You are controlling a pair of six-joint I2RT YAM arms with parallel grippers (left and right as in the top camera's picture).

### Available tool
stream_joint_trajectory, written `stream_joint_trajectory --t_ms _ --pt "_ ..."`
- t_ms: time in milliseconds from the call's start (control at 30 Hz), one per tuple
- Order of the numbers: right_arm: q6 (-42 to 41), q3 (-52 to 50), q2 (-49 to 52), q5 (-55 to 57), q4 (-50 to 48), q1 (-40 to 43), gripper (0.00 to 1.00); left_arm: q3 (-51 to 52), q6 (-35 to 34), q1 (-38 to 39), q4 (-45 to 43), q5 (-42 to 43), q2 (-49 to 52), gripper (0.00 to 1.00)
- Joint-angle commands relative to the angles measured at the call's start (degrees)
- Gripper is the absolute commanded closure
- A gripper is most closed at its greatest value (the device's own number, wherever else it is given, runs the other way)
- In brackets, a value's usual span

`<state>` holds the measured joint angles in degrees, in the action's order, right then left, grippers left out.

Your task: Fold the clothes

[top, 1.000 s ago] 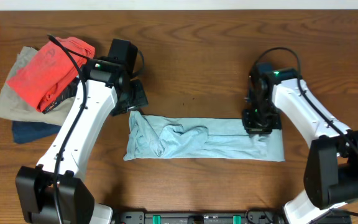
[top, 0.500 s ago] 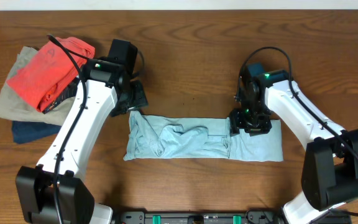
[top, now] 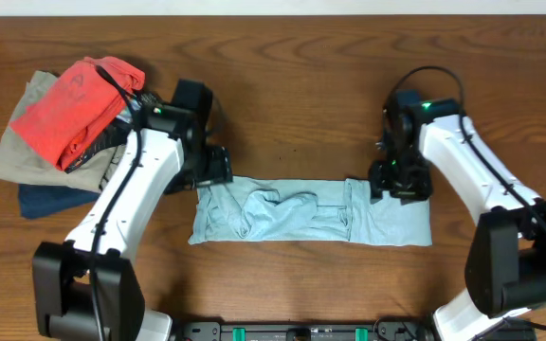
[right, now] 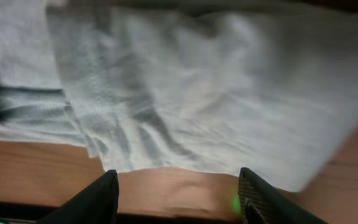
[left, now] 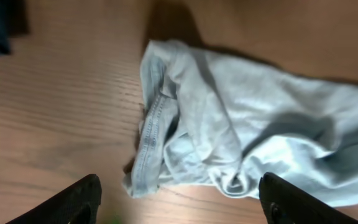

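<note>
The clothes, one pale light-blue garment (top: pixel 301 213), lie as a long wrinkled strip across the middle of the wooden table. A fold edge crosses the strip near its right third. My left gripper (top: pixel 214 169) hovers at the strip's back left corner. In the left wrist view the left gripper (left: pixel 182 208) is open wide with the near edge of the clothes showing between its fingertips, and the bunched left end of the clothes (left: pixel 241 130) lies just beyond. My right gripper (top: pixel 401 182) is over the strip's right part. The right gripper (right: pixel 178 202) is also open and holds nothing, with the clothes (right: pixel 197 93) beneath and ahead of it.
A coral-red folded garment (top: pixel 74 109) lies on a beige one (top: pixel 12 152) and a navy one (top: pixel 50 201) at the back left, close to the left arm. A black fixture (top: pixel 292 332) runs along the table's front edge.
The right gripper swung left over the cloth, then back right, leaving a new fold edge near the strip's right third. The left gripper shifted slightly down-right and its jaws opened wider.
</note>
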<state>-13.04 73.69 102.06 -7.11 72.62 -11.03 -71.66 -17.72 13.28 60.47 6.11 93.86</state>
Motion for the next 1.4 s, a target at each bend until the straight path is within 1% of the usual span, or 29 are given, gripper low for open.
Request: stream_joint_trajectory --t_ms 0,233,333,433,467,533,567,600,633,667,733,833,933,1033,1133,1200,1267,1367 --pt "-0.26 2.1 -1.01 1.36 0.87 3.32 0.4 3.74 4.28 -0.15 -1.31 1.42 1.53 0.16" --pt "-0.22 2.08 -3.08 2.21 2.01 7.39 0.39 11.58 5.49 -0.57 -10.43 1.16 4.63 0.15" --pt "-0.2 2.08 -4.57 4.02 2.97 8.59 0.38 13.03 5.49 -0.83 -12.68 1.36 7.5 0.15" --pt "-0.2 2.08 -5.9 5.22 3.28 9.01 0.36 13.07 5.73 -0.83 -13.55 4.87 10.54 0.15" --pt "-0.17 2.08 -6.25 5.27 3.23 9.11 0.36 13.07 6.21 -0.83 -13.97 7.3 11.47 0.18" --pt "-0.2 2.08 -6.73 5.27 3.23 9.18 0.36 13.07 7.08 -0.76 -14.49 11.91 12.7 0.3" --pt "-0.2 2.08 -6.93 5.42 3.23 9.18 0.36 13.07 7.21 -0.72 -14.53 13.64 13.0 0.48" --pt "-0.2 2.08 -6.93 5.64 3.23 9.22 0.36 13.07 7.21 -0.68 -14.53 14.32 13.0 0.6" --pt "-0.17 2.08 -6.93 5.9 3.26 9.35 0.36 13.05 7.21 -0.68 -14.47 14.43 12.94 0.78" --pt "-0.2 2.08 -6.93 6.23 3.26 9.55 0.36 13.0 7.26 -0.72 -14.29 14.19 12.7 0.92" --pt "-0.2 2.08 -6.93 6.93 3.23 9.84 0.36 12.44 7.39 -1.68 -12.92 12.5 12.02 0.94" --pt "-0.2 2.08 -6.93 7.67 3.06 10.34 0.36 9.75 7.08 -4.59 -8.87 7.56 10.64 0.94" --pt "-0.17 2.08 -6.93 8.63 3.02 10.99 0.35 5.29 6.21 -9.01 -4.0 0.5 8.72 0.94" --pt "0.07 2.08 -6.93 8.87 2.99 12.13 0.34 1.09 4.94 -13.16 -0.68 -3.26 6.36 0.94" --pt "0.48 2.08 -6.93 8.87 2.8 13.53 0.33 -2.14 3.82 -15.56 2.23 -3.15 3.74 0.94" --pt "0.96 2.08 -6.93 8.85 2.67 14.16 0.33 -3.19 3.48 -15.43 3.76 -2.36 1.99 0.94" --pt "1.36 2.08 -6.93 8.87 2.56 14.75 0.33 -3.5 3.48 -13.86 5.14 -0.59 -0.37 0.94" --pt "1.4 2.08 -6.93 8.85 2.54 15.39 0.32 -3.5 3.41 -9.38 6.34 3.04 -3.65 0.94"
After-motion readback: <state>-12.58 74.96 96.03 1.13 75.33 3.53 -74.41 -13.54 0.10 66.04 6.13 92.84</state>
